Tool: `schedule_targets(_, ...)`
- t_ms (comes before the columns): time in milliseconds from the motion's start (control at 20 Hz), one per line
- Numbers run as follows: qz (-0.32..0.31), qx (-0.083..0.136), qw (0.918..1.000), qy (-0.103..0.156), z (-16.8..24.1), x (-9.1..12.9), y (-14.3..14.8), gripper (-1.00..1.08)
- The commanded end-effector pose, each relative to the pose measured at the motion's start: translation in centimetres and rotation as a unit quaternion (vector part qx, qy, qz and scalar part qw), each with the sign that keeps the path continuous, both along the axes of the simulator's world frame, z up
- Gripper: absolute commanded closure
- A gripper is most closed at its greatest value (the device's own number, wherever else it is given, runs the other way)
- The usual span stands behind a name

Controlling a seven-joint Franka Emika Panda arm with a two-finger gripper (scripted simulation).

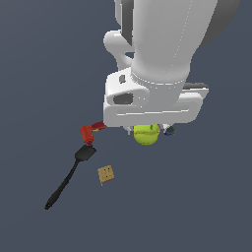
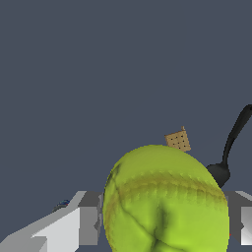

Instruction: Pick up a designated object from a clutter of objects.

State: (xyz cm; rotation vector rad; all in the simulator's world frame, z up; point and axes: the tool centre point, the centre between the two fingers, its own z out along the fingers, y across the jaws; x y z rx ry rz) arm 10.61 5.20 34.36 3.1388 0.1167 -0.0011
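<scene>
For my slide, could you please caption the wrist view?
Wrist view: yellow-green ball fills the space between the hand's fingers, with cracker and black spatula beyond.

White rounded arm with grey joint, boxy white claw, grey fingers.

A: How is the arm posed?

B: 1 white arm is seen pointed steeply downward, its wide wrist block filling the middle of the exterior view.

A: And the hand?

B: It is aimed at the surface below. 2 grey fingers are seen in the wrist view, pressed against either side of the yellow-green ball, which is clamped between them.
</scene>
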Motion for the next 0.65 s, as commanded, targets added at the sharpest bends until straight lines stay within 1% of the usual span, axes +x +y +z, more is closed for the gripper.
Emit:
schedule_targets(0,0.0,0.0,1.0,0.0,1.1,0.5,0.4,1.08)
schedule_targets(300,0.0,0.0,1.0,0.0,2.4,1.3,1.1,1.08)
schedule_targets(600,0.0,0.0,1.0,0.0,2.8,1.5,1.2,1.08)
